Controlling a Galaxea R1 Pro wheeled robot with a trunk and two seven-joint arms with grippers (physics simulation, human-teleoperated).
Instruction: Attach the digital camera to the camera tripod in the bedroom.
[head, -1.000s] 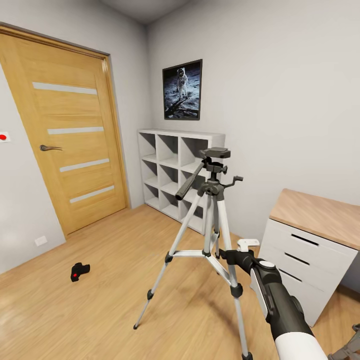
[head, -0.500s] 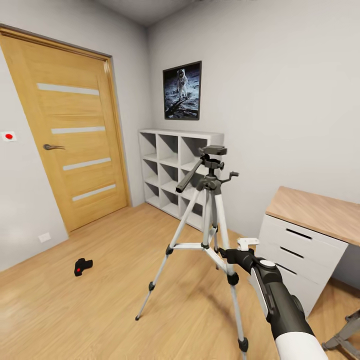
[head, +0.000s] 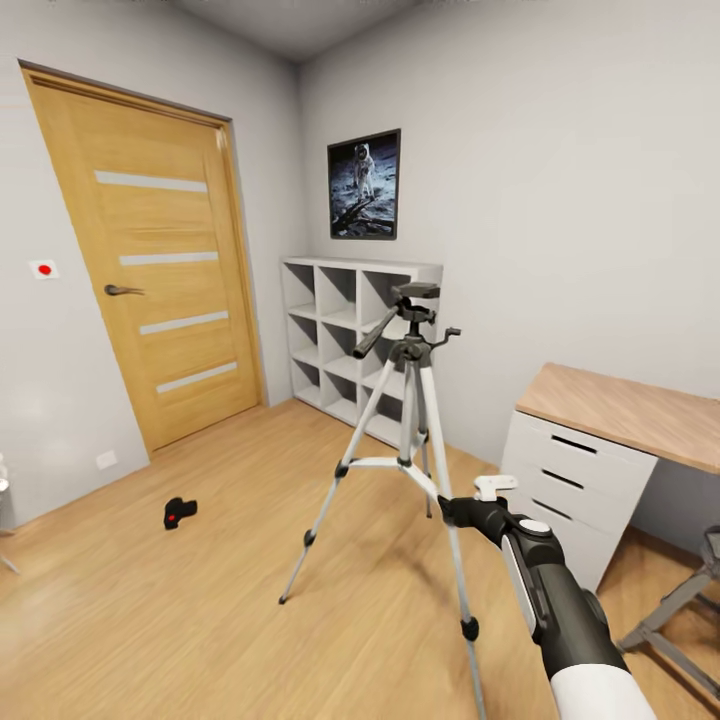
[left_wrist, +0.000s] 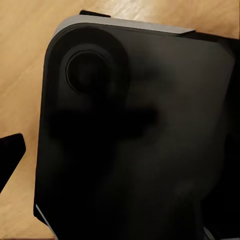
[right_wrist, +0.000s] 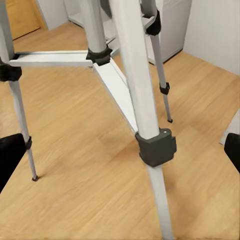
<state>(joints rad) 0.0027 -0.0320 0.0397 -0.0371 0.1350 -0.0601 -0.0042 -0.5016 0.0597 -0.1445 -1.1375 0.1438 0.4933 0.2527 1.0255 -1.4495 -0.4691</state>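
Note:
The camera tripod stands on the wood floor mid-room, silver legs spread and black head with its pan handle on top. Left of it, the small black digital camera with a red button lies on the floor in front of the door, far from both arms. My right arm reaches forward beside the tripod's near leg. In the right wrist view my right gripper is open, its fingertips wide apart with that tripod leg just ahead. In the left wrist view a black fingertip shows beside a dark robot body, above floor.
A wooden door is at the left. Grey cubby shelves stand behind the tripod under a framed astronaut picture. A white desk with drawers is at the right, and a grey chair base sits below it.
The whole head view has shifted: the camera backed off, so the tripod, door and desk look smaller and farther. The things themselves have not moved. The right arm keeps its pose.

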